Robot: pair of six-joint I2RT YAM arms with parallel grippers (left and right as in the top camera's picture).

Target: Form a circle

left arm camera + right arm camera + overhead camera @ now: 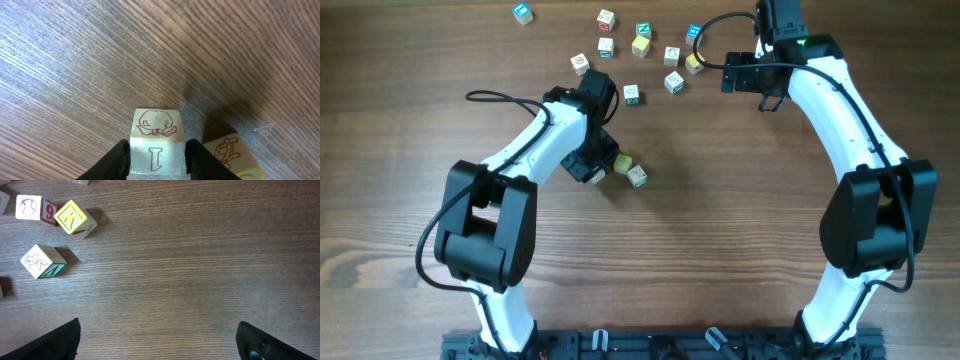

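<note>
My left gripper (608,166) (157,162) is shut on a small white letter cube (156,134) (622,162). Its dark fingers (116,161) press both sides of the face marked I, and the cube rests on the wooden table. A tan cube (227,152) (637,176) with a yellow-edged face sits just to its right, close but apart. No circle of cubes shows in any view. My right gripper (766,96) (157,340) hangs open over bare wood at the back right, holding nothing.
Several loose letter cubes (640,45) lie scattered along the back of the table, with a blue one (523,12) at the far left. In the right wrist view a yellow K cube (75,219), a red-and-white cube (35,208) and a green-edged cube (44,261) lie at the upper left.
</note>
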